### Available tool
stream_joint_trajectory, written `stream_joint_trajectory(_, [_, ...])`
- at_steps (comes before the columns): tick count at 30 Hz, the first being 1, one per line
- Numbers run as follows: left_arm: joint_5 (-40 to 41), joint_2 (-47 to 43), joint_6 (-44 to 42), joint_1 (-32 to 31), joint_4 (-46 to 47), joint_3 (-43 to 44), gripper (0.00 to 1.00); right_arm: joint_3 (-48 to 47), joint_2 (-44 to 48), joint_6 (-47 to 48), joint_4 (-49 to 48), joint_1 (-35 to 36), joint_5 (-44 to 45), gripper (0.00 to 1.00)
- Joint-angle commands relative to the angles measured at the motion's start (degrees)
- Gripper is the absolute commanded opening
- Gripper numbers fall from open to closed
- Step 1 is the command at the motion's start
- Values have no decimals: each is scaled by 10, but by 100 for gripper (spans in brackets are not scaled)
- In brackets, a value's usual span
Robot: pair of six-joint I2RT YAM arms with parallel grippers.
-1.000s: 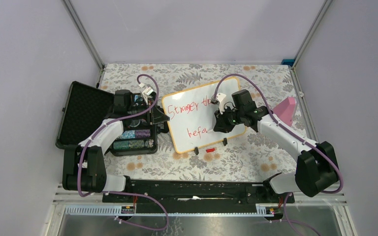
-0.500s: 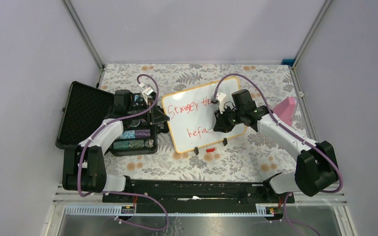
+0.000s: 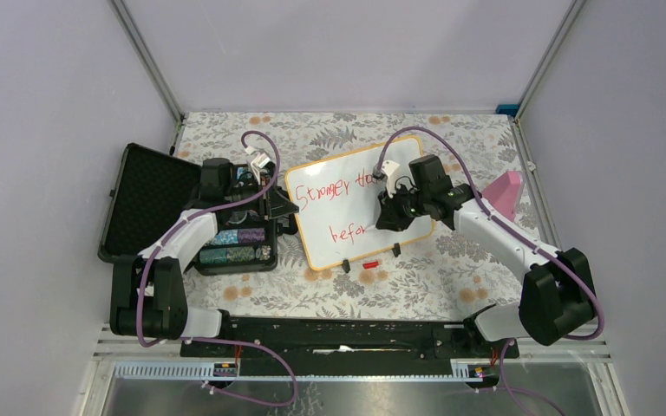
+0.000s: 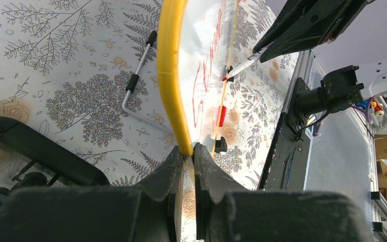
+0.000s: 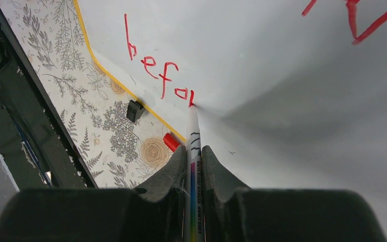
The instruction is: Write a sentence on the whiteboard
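Places the whiteboard (image 3: pixel 338 212) at mid-table, just right of the open black case (image 3: pixel 147 208), with red words on it and the near line unfinished; shows the left gripper (image 4: pixel 188 148) pressed together on the tan frame at the board's left edge, pinching it; shows the right gripper (image 5: pixel 194 151) clamped on the marker (image 5: pixel 192 126), tip touching the board at the end of the near line. Risks pivoting or skidding the board under too firm a stroke, with only one pinch at one edge; risks twisting the thin marker between the jaws and bending a letter; risks smearing wet ink by brushing over it; risks nudging the red cap (image 3: pixel 369 263) lying just near of the frame.
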State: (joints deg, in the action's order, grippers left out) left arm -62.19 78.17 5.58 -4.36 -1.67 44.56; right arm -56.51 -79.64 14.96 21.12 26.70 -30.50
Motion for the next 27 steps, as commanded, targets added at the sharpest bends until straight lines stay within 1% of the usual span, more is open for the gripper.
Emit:
stream_joint_trajectory(1, [14,-1,-39,-2,-3,10,0,-28,-4,-4,-23,-11,20,0])
stream_joint_trajectory(21, [15,0,-39,-2,-4,11,0,-21,8,0,-22,-33,13,0])
stream_joint_trajectory(23, [14,1,-39,-2,-4,11,0,-22,13,0,-21,-34,-1,0])
stream_joint_trajectory(27, [16,1,-43,-2,-9,12,0,-23,29,3,-2,-34,-72,0])
